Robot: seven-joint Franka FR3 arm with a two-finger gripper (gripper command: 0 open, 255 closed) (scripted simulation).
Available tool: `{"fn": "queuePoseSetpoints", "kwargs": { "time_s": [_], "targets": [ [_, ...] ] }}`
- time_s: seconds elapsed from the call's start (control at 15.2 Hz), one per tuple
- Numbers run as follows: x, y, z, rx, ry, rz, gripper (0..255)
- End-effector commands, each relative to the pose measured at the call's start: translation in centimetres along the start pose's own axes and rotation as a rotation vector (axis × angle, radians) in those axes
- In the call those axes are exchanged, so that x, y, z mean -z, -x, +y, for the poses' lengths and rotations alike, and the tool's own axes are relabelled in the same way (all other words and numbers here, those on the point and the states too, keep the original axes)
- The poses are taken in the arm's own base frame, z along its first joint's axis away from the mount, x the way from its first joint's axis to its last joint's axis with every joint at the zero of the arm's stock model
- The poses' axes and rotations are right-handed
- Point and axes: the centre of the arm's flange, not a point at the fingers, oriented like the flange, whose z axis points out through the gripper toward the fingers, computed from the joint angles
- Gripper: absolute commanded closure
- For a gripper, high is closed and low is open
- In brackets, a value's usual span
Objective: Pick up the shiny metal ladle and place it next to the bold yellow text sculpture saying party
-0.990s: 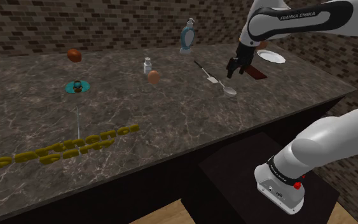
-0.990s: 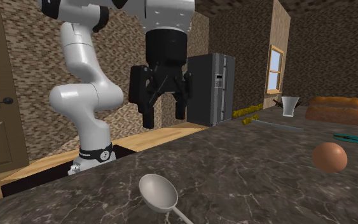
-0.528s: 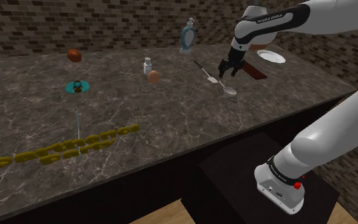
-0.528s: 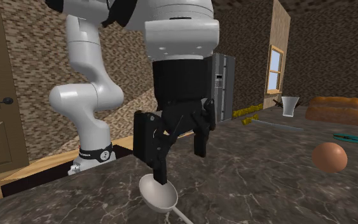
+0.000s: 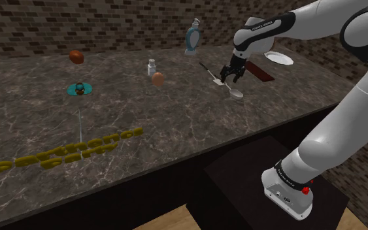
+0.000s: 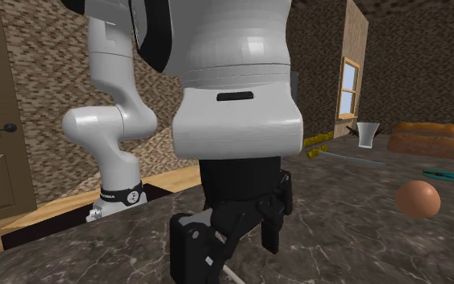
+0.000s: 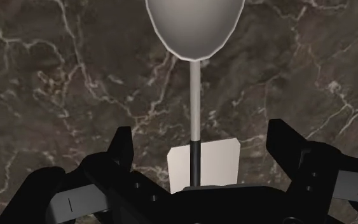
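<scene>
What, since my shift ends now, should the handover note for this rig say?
The gripper is open, low over the counter, jaws on either side of the handle of the ladle, not touching it.
The ladle lies flat on the counter, not lifted.
The yellow text sculpture sits far off toward the shoulder view's lower left.
Done: approach.
Left: close, lift, carry, set down beside the sculpture.

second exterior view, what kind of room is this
Probably a home kitchen: a dark marbled counter carries a bread loaf, a brown egg and a pale jug, with a window behind.
</scene>
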Motion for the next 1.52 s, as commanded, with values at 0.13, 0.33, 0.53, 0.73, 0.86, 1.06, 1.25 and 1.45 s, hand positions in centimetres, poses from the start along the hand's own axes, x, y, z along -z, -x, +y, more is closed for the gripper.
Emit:
{"fn": "queuePoseSetpoints", "kwargs": {
  "time_s": [0.13,0.33,0.53,0.73,0.86,1.06,1.25,1.45],
  "targets": [
    [-2.4,-0.1,0.1,-0.001,0.000,0.000,0],
    [-2.4,-0.1,0.1,-0.001,0.000,0.000,0],
    [-2.4,-0.1,0.1,-0.001,0.000,0.000,0],
    [-2.4,-0.1,0.1,-0.001,0.000,0.000,255],
    [-2.4,-0.1,0.1,-0.001,0.000,0.000,255],
    [-2.4,-0.1,0.1,-0.001,0.000,0.000,255],
    [-2.4,-0.1,0.1,-0.001,0.000,0.000,255],
    [-1.4,0.0,0.0,-0.001,0.000,0.000,255]
  ]
}}
